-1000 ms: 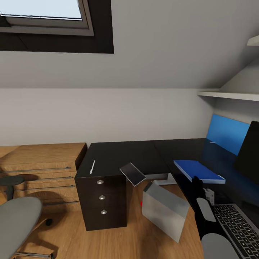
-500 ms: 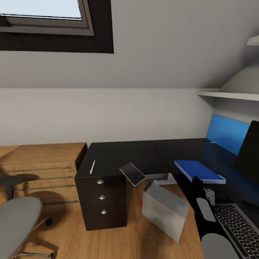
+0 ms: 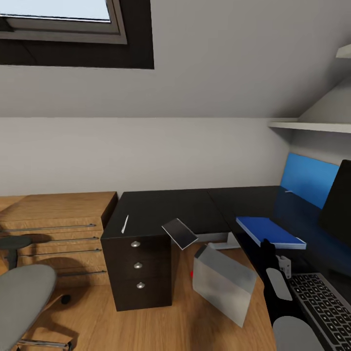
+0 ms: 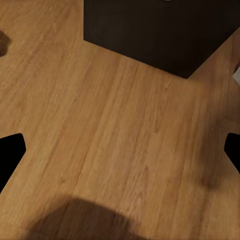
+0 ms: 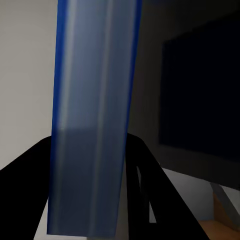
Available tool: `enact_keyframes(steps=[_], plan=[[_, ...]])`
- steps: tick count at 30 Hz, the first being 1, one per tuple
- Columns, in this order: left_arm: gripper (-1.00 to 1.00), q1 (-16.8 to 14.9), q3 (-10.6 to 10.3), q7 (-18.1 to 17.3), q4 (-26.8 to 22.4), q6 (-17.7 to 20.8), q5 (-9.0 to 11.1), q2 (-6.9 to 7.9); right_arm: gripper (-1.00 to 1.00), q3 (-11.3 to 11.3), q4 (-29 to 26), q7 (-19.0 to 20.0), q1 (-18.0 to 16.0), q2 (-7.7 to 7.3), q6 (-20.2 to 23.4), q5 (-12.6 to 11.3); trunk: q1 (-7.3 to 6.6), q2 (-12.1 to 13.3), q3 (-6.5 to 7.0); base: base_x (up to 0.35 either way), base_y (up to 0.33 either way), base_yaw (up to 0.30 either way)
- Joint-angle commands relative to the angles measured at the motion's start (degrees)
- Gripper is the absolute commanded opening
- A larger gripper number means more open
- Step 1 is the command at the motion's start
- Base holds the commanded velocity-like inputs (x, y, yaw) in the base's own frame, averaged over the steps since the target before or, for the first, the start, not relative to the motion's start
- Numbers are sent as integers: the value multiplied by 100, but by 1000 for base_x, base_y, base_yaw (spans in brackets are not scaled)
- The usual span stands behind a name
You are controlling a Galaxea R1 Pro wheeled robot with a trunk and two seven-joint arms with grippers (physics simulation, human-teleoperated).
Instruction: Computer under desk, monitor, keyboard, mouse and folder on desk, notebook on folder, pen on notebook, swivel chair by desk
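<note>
Right gripper (image 3: 266, 245): its jaws are closed narrow on the near edge of the flat bright blue folder with white page edges (image 3: 269, 230). In the right wrist view the page edges run straight out between the jaws. The folder lies beyond them, level, over the glossy black L-shaped desk (image 3: 165, 209). It is judged light and fairly stiff, though its smooth covers could slip and a one-edge hold could let the far end droop, so a grip at mid-edge suits it. Left gripper (image 4: 120, 150): its jaws are spread wide above the wooden floor (image 4: 75, 90). Compared with one second ago, the whole head view has shifted slightly, so the camera has moved. The folder keeps almost the same place on the desk.
</note>
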Motion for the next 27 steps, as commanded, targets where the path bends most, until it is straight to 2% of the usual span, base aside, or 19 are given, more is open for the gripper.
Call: enact_keyframes(steps=[1, 8, 15, 27], plan=[[100, -6, -48, 40, -1, -33, 46, 6, -100, -7, -5, 6, -4, 4, -11, -60, 0, -3, -6, 0, 0, 0], [100, -6, -32, 32, 4, -33, 45, 6, -100, -7, -5, 7, -4, 4, -11, -60, 0, -3, -6, 10, 1, 0], [100, -6, -31, 24, 7, -39, 41, 7, -100, -7, -5, 7, -4, 5, -3, -60, 0, -3, -6, 160, 26, 0], [100, -6, -31, 26, 7, -34, 46, 7, -100, -8, -21, 4, -4, -12, 35, -77, 0, -3, -6, 10, 1, 0]])
